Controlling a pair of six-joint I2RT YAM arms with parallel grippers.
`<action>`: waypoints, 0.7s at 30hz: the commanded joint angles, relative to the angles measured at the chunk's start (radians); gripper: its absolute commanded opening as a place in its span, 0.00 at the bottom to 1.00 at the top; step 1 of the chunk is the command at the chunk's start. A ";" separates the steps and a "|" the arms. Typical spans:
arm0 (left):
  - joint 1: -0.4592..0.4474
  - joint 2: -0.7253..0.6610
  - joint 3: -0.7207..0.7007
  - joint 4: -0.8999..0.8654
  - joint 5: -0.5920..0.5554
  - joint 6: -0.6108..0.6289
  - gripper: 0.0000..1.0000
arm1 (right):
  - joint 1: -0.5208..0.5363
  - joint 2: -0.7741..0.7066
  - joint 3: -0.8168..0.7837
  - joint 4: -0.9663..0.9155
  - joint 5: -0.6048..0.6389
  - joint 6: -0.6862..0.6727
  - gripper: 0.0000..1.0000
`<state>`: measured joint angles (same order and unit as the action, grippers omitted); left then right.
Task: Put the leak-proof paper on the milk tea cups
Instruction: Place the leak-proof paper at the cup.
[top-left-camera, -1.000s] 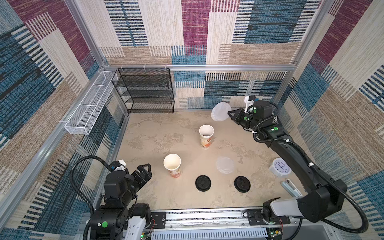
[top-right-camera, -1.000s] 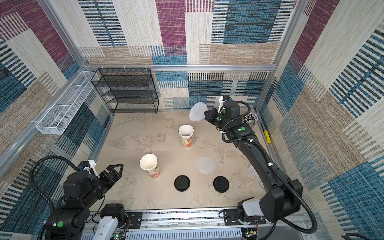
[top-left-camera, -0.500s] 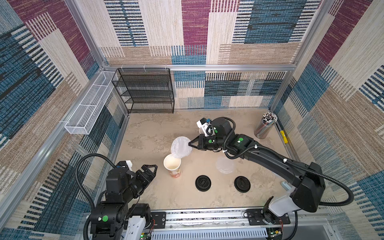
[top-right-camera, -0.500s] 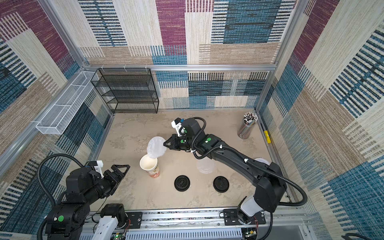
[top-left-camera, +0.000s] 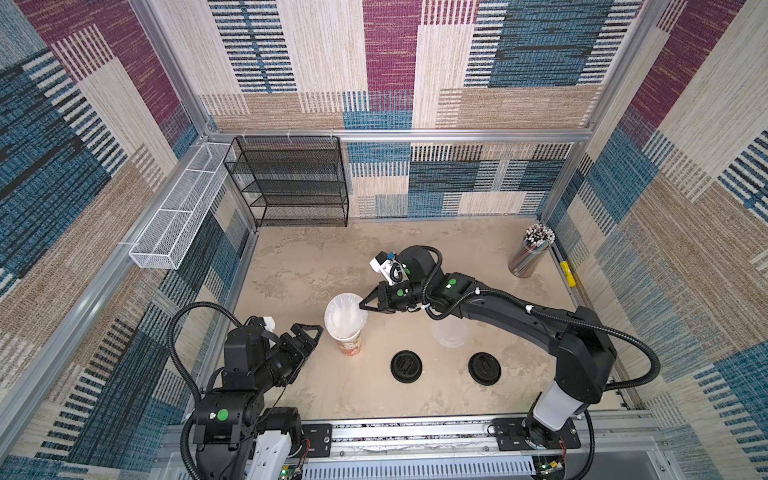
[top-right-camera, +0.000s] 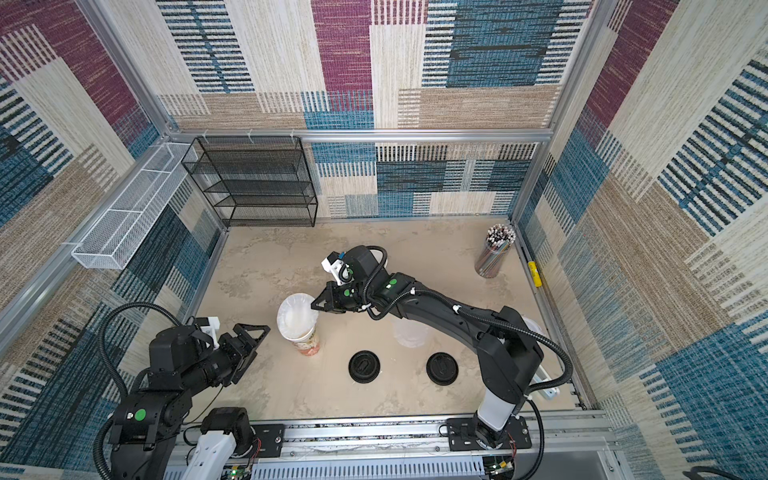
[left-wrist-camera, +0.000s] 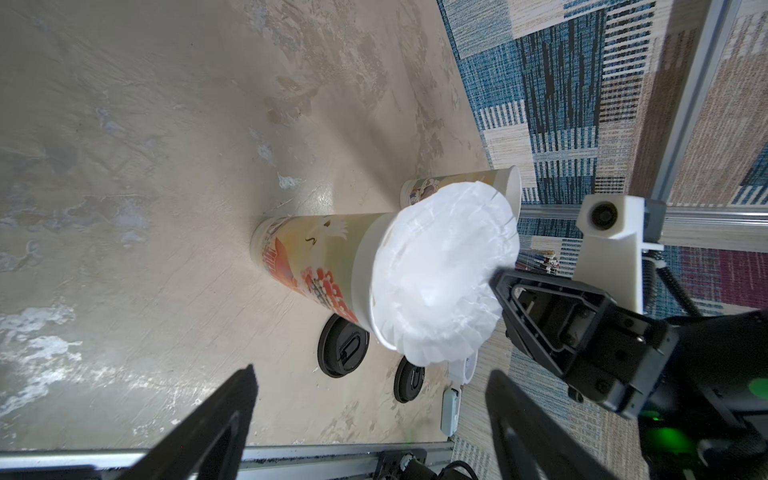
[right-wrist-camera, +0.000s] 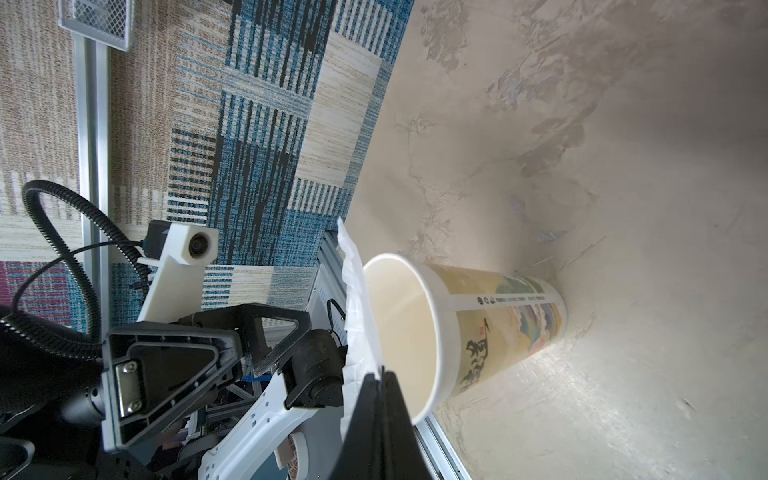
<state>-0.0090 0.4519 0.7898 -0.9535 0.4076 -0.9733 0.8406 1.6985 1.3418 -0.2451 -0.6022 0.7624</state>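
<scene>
In both top views the beige mottled tabletop (top-left-camera: 311, 257) carries everything. The right arm reaches across it to the nearer tall white paper milk tea cup with orange-red print (top-left-camera: 351, 347), which stands upright. The second printed paper cup (left-wrist-camera: 453, 180) stands behind it, mostly hidden from above by that arm.

Over the nearer cup's mouth lies the thin round translucent-white leak-proof paper (top-left-camera: 345, 316). The right fingers (right-wrist-camera: 374, 424) are pressed flat together on the sheet's edge, on the rim side toward the right arm. In the right wrist view the sheet is tilted: it is lifted off the rim at the pinch and close to it on the opposite side, perhaps touching there. So the mouth lies just beyond the fingertips, toward the left arm, and I judge the sheet must come down flat before release.

The left fingers (top-left-camera: 313, 329) are spread wide and hold nothing, near the cup's other side but apart from it. A second such sheet (top-left-camera: 449, 332) and two black round plastic lids (top-left-camera: 406, 365) lie toward the front, and there is open room on the far side.
</scene>
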 joint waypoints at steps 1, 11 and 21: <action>0.000 0.017 -0.011 0.082 0.019 -0.004 0.87 | 0.002 0.014 0.017 0.011 -0.018 -0.024 0.00; 0.001 0.063 -0.058 0.154 0.058 -0.003 0.79 | 0.004 0.051 0.045 -0.039 -0.001 -0.063 0.02; 0.001 0.089 -0.075 0.177 0.063 0.011 0.75 | 0.005 0.050 0.057 -0.080 0.015 -0.087 0.10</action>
<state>-0.0090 0.5373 0.7193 -0.8055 0.4583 -0.9722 0.8433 1.7508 1.3880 -0.3130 -0.5919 0.6914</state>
